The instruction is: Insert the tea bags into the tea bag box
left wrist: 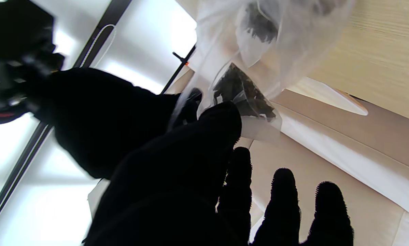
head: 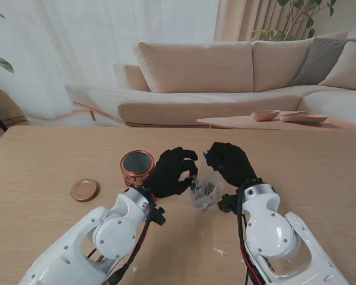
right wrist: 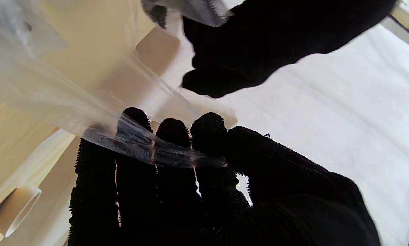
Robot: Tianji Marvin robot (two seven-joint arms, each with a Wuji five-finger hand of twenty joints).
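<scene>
A clear plastic bag (head: 204, 193) with dark tea bags inside hangs between my two black-gloved hands, just above the table. My right hand (head: 228, 163) is shut on the bag's rim; in the right wrist view its fingers (right wrist: 163, 136) pinch the clear film (right wrist: 150, 150). My left hand (head: 175, 172) reaches in from the left, thumb and forefinger closed on a pyramid tea bag (left wrist: 245, 92) at the mouth of the clear bag (left wrist: 293, 44). The copper tea bag box (head: 137, 167) stands open and upright, just left of my left hand.
The box's copper lid (head: 85, 190) lies flat on the wooden table (head: 320, 172), left of the box. A small white scrap (head: 219, 251) lies near my right forearm. A sofa and a low side table stand beyond the table's far edge.
</scene>
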